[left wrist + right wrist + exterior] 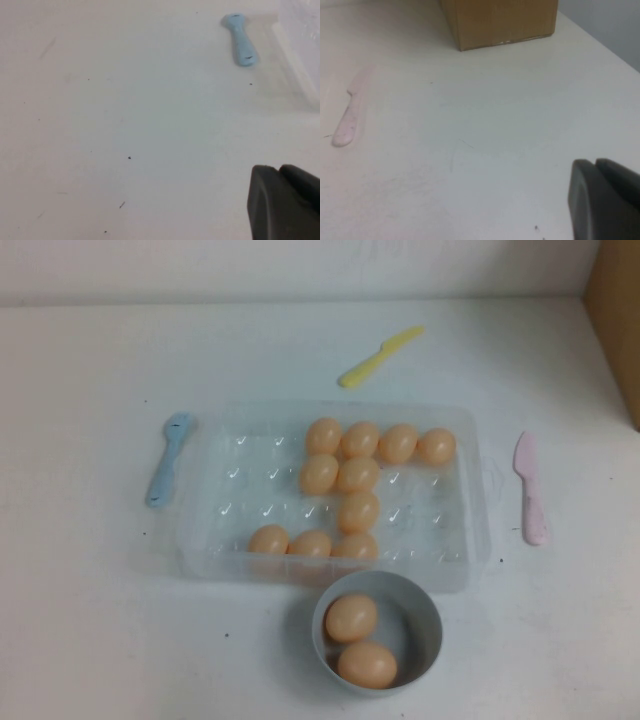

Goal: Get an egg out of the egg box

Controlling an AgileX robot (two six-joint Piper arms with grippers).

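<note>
Round grey-blue bowl [425, 640] nearest with two eggs, clear plastic egg box [215, 495] behind it keeping ten peach-orange eggs [357, 512], my right gripper [605, 200] closed and empty over bare white table [485, 130], my left gripper [285, 202] also closed, touching nothing.

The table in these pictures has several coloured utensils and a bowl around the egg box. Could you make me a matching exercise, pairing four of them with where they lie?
Things:
1. blue spoon
2. yellow knife
3. pink knife
4. grey bowl

Places:
A. beyond the far side of the egg box
B. right of the egg box
C. near side of the egg box, holding two eggs
D. left of the egg box

Pairs: 1-D, 2-A, 3-B, 4-C

Both grippers hang over bare table, left gripper near the blue spoon, right gripper near the pink knife.
</note>
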